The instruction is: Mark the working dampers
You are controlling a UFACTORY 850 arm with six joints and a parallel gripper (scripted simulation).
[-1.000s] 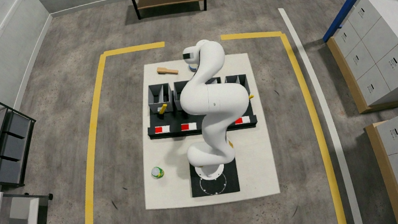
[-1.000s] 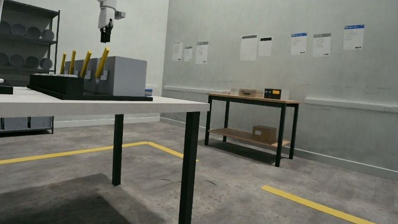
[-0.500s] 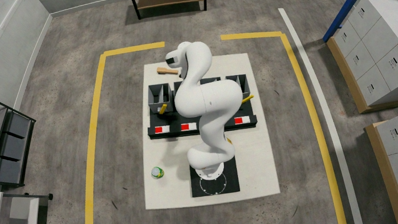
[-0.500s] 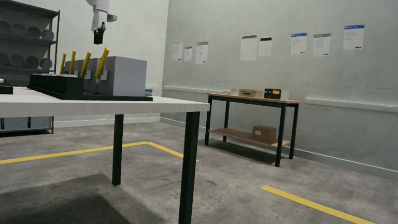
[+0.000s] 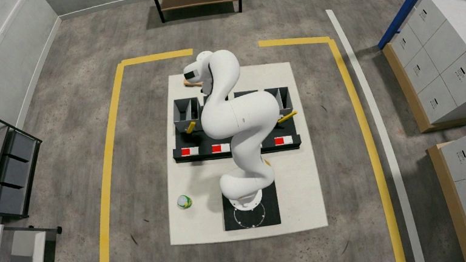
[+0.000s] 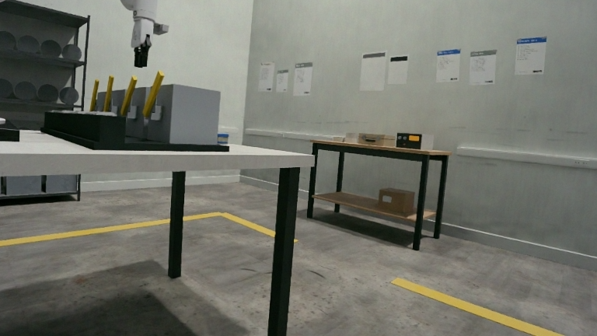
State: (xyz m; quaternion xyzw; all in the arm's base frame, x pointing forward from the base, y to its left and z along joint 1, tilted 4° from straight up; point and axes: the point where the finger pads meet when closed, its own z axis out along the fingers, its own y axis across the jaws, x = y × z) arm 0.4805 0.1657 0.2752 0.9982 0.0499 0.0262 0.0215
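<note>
Four grey duct dampers stand in a row on a black base (image 5: 236, 142); the leftmost (image 5: 187, 110) and rightmost (image 5: 283, 99) show, and my arm covers the middle two. Yellow levers (image 5: 190, 127) (image 5: 287, 116) stick out of the end dampers; the side view shows all four levers (image 6: 129, 89) tilted. Three status sliders (image 5: 189, 151) (image 5: 220, 148) (image 5: 283, 140) show red with the white cover beside it; my arm hides one slider. My gripper (image 6: 141, 57) hangs fingers-down, well above the dampers, partly open and empty. From above, the wrist (image 5: 195, 73) hides it.
A green and white can (image 5: 184, 201) stands on the table's front left. A wooden block (image 5: 192, 84) lies behind the dampers under my wrist. A small blue and white tub (image 6: 223, 138) sits at the table's far edge. A side table (image 6: 378, 143) stands by the wall.
</note>
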